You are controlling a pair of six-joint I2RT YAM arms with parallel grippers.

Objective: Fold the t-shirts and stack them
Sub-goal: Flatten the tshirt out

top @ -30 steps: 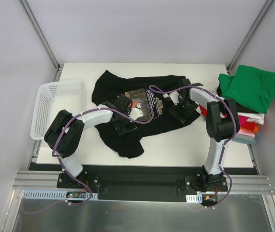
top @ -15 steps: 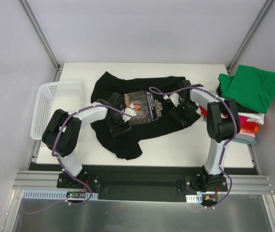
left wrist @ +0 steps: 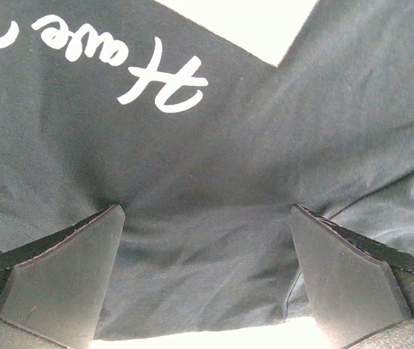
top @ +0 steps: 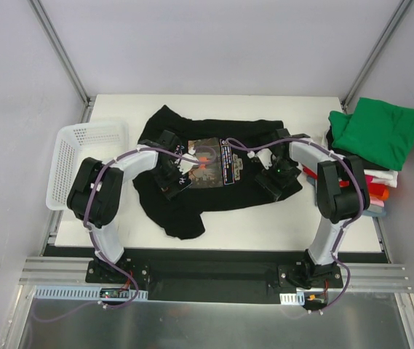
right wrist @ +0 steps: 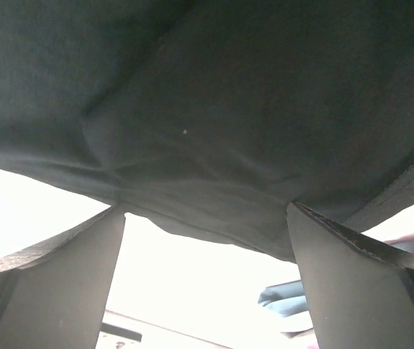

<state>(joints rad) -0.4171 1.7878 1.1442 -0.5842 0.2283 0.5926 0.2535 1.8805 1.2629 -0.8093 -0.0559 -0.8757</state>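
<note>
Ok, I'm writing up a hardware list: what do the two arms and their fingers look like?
Left arm and right arm: white links, bulky black joint housings, a purple cable looping along each. Fingers are flat, dark, wedge-shaped pads.

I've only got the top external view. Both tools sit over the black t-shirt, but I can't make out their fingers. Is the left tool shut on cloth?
Observer: No, the left tool is open, fingers wide apart, the black t-shirt spanning the gap.
Operator: And the right one?
Observer: The right tool is open too; the shirt's edge crosses between its fingers, bright table beyond.
Operator: What's ahead of the left tool?
Observer: On the shirt, white script lettering just past the fingers.
</note>
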